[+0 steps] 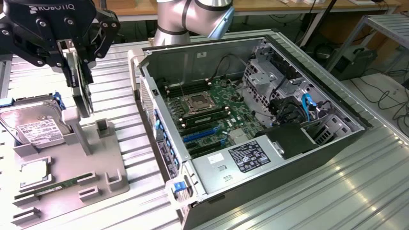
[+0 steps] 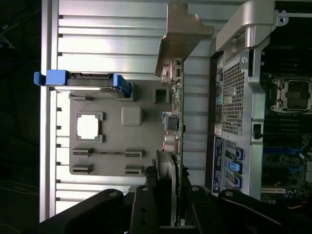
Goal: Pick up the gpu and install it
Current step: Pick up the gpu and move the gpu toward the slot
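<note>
A ribbed silvery aluminium tabletop point(image 1: 307, 191) spans the scene, its slats catching bright glare. Behind it runs a pale wooden bench edge point(image 1: 268, 6). At the exterior view's right stands a grey metal-frame rack point(image 1: 386, 24), black cables point(image 1: 391, 98) trailing over the pale floor point(image 1: 401, 125).

- Black gripper point(image 1: 78, 60), with jointed finger links.
- White "ROBOTIQ" lettering point(image 1: 54, 8) across the gripper's body.
- Round silvery screws point(image 1: 42, 23) at the link pivots.
- Arm point(image 1: 174, 21) made of smooth silver-grey tubes with a grey-blue joint.
</note>
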Robot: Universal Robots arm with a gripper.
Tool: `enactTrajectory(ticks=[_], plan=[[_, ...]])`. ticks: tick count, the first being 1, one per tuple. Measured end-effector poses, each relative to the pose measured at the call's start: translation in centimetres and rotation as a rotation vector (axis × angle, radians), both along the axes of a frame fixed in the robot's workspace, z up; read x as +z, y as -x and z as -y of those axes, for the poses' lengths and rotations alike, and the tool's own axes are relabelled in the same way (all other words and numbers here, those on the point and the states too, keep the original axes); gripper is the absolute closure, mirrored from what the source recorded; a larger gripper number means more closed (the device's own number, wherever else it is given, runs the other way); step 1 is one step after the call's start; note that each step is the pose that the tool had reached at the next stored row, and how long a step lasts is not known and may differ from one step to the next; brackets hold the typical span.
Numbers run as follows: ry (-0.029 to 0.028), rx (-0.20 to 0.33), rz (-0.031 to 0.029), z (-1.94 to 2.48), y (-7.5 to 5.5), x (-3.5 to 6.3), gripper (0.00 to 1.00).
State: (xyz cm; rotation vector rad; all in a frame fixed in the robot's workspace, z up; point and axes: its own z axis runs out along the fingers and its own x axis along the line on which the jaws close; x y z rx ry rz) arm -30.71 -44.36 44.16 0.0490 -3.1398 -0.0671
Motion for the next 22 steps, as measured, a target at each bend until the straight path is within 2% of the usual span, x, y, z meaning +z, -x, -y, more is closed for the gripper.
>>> enactTrajectory(ticks=[8, 22], plan=[[0.0001, 0.000, -0.0002, 0.00, -0.05, 0.11, 0.73], [0.0003, 0.000, 0.0000, 0.00, -0.91, 0.10, 0.73]])
